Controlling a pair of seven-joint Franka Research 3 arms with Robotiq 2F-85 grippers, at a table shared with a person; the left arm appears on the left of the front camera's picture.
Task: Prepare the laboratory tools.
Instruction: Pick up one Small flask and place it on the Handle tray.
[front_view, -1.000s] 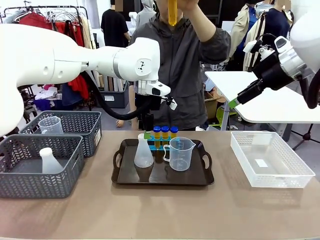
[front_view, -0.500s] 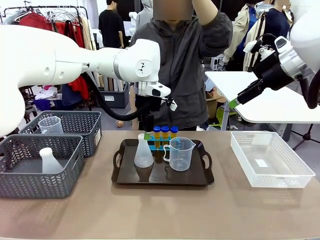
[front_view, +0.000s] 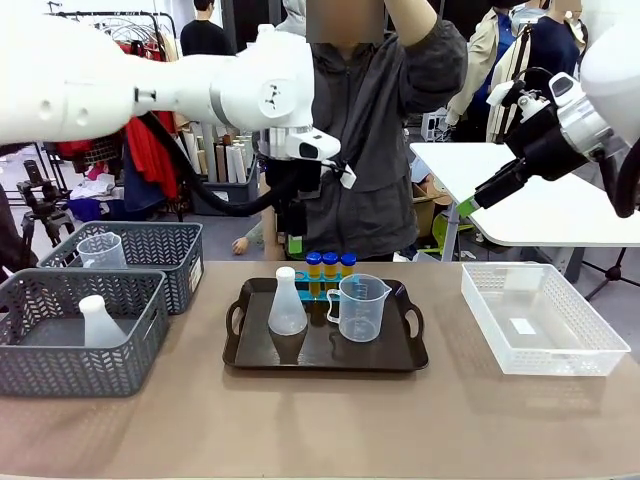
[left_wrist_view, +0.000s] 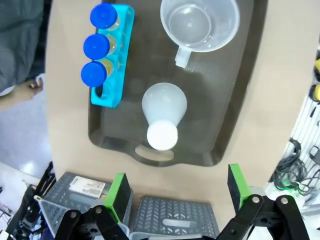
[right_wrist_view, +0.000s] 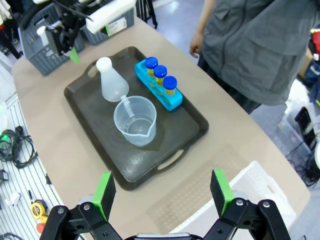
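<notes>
Left wrist view: our left gripper (left_wrist_view: 175, 192) hangs empty, jaws apart, above the tray (left_wrist_view: 240, 100) where flask (left_wrist_view: 163, 112), beaker (left_wrist_view: 200, 22) and three tubes (left_wrist_view: 97, 47) sit grouped; right gripper (right_wrist_view: 162, 192) likewise apart.

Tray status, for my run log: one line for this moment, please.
tray: flask, beaker, rack with three tubes, one hole free | left gripper: open above tray | right gripper: open, raised

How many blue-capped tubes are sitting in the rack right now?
3, side by side in the blue tube rack at the tray's far edge: blue-capped tubes. The fourth hole is empty.
</notes>
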